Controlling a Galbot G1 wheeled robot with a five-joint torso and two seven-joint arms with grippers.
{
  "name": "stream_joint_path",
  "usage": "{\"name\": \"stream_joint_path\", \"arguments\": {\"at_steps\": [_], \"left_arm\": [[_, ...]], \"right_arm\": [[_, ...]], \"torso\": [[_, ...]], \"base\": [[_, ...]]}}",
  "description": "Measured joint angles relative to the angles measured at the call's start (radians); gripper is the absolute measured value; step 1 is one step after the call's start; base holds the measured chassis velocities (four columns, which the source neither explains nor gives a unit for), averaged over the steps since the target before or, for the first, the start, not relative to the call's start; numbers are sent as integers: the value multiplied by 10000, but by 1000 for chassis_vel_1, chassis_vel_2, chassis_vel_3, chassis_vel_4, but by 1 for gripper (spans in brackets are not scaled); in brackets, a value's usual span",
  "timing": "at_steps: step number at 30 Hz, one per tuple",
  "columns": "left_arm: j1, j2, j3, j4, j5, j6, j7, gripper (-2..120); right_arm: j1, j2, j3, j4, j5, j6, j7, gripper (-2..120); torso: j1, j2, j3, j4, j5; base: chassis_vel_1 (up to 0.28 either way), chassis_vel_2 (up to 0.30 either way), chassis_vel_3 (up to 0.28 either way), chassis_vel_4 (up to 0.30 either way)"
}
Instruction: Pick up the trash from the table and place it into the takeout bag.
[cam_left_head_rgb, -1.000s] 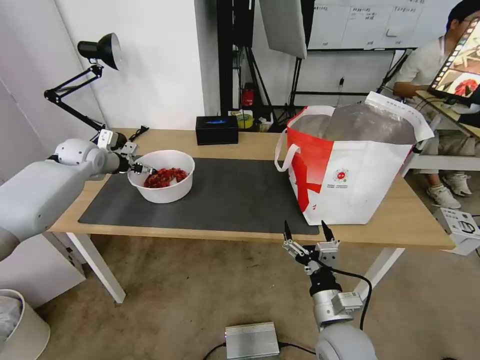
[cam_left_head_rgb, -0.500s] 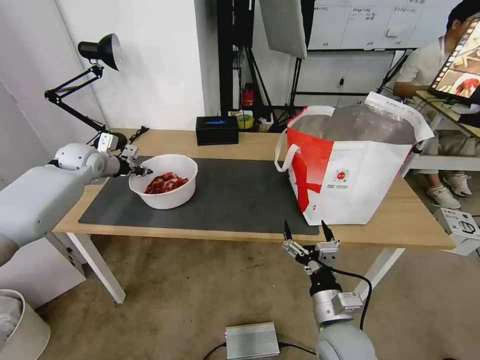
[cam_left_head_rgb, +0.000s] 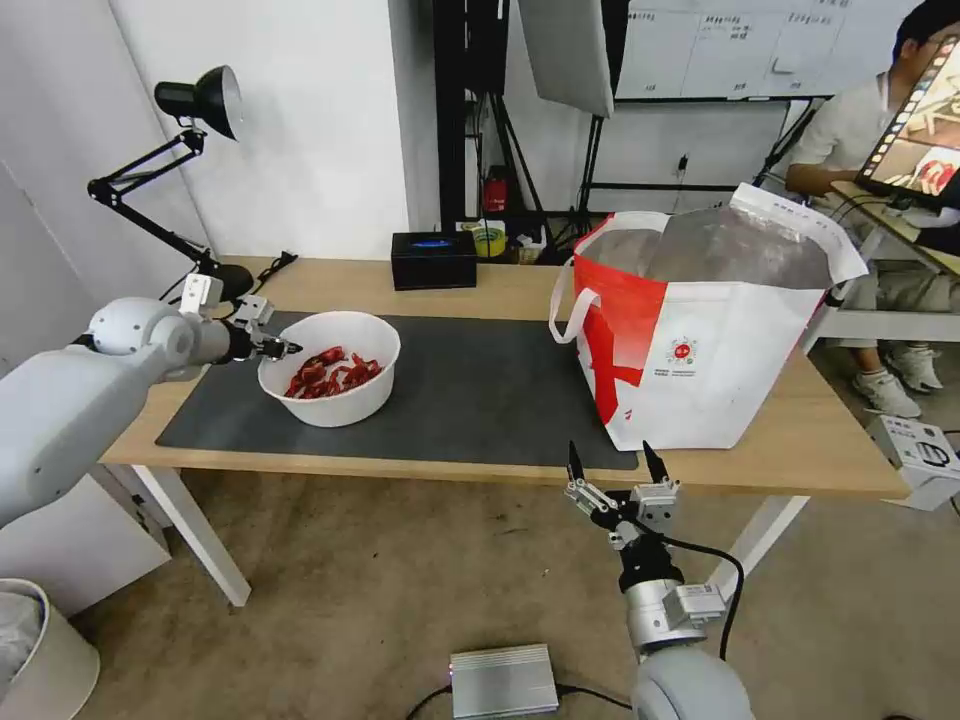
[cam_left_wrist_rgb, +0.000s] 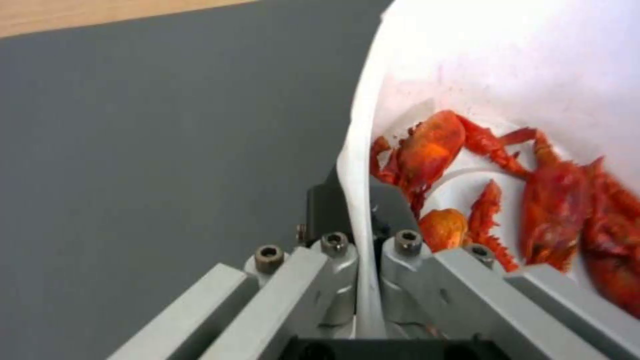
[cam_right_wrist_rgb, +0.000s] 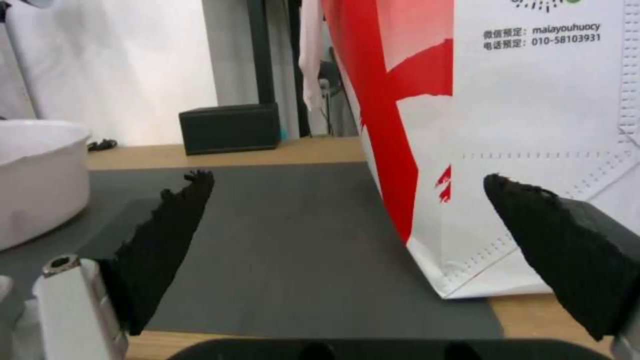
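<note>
**Q:** What stands at the far left?

**A:** A black desk lamp (cam_left_head_rgb: 200, 100) rises from the back left corner of the table (cam_left_head_rgb: 380, 285), a long light-wood top on white legs with a large dark grey mat (cam_left_head_rgb: 470, 390) laid over its middle. Below it, the robot's left arm reaches in from the left edge across the table's left end.

**Q:** What is the left hand doing?

**A:** The left hand (cam_left_head_rgb: 275, 347) is clamped on the left rim of the white bowl (cam_left_head_rgb: 345, 395). In the left wrist view the thin white bowl wall (cam_left_wrist_rgb: 360, 200) runs straight between the two closed fingers (cam_left_wrist_rgb: 333, 260), one outside and one inside. The bowl sits on the left part of the mat and holds red crayfish shells (cam_left_head_rgb: 332, 371), which show as claws and bodies against the white inside.

**Q:** What is in the middle?

**A:** A black tissue box (cam_left_head_rgb: 433, 259) stands on bare wood behind the mat. The centre of the mat lies between the bowl and the bag.

**Q:** And on the right?

**A:** The takeout bag (cam_left_head_rgb: 700, 350) stands upright on the right part of the table, well apart from the bowl. It is white with a red side panel, a silver foil lining, a white loop handle and a small round logo. Its mouth is open, and its left bottom corner rests on the mat's right edge.

**Q:** Where is the right hand?

**A:** The right hand (cam_left_head_rgb: 610, 465) is held in front of the table's near edge, just below the bag's left corner, pointing up. Its two black fingers (cam_right_wrist_rgb: 167, 235) are spread wide with nothing between them.
</note>
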Motion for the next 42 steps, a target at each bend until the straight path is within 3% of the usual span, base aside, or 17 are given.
{"name": "stream_joint_path", "arguments": {"at_steps": [6, 11, 14, 15, 18, 22, 24, 33, 42], "left_arm": [[1098, 709, -1153, -1415, -845, -33, -338, 0], [1665, 1066, -1717, -2060, -1028, -64, -431, 0], [2450, 1485, -2507, -3125, -1317, -101, -479, 0], [2450, 1485, -2507, -3125, -1317, -101, -479, 0], [3182, 1839, -3299, -4392, -1709, -129, -550, 0], [3411, 1992, -3577, -5076, -1930, -164, -610, 0], [3462, 2120, -3713, -5861, -2188, -207, -687, 0], [2694, 1976, -3252, -7086, -2909, -201, -1261, 0], [831, 884, -1272, -6998, -3114, -174, -1720, 0]], "right_arm": [[0, 0, 0, 0, 0, 0, 0, 100], [0, 0, 0, 0, 0, 0, 0, 100], [0, 0, 0, 0, 0, 0, 0, 100], [0, 0, 0, 0, 0, 0, 0, 100], [-1, 0, 1, 0, 0, 0, 0, 100], [0, 0, 0, 0, 0, 0, 0, 100], [0, 0, 0, 0, 0, 0, 0, 100], [0, 0, 0, 0, 0, 0, 0, 100], [0, 0, -1, 0, 0, 0, 0, 100]], "torso": [[0, 0, 0, -3, 0], [0, 0, 0, -1, -1], [0, 0, 0, -2, 0], [0, 0, 0, -2, 0], [0, 1, -1, -1, 1], [0, 1, -1, -2, 2], [0, 1, -1, -3, 3], [0, 1, -1, -3, 4], [0, 1, 0, -2, 4]], "base": [[0, 0, 0, 0], [0, 0, 0, 0], [0, 0, 0, 0], [0, 0, 0, 0], [0, 0, 0, 0], [0, 0, 0, 0], [0, 0, 0, 0], [0, 0, 0, 0], [0, 0, 0, 0]]}}
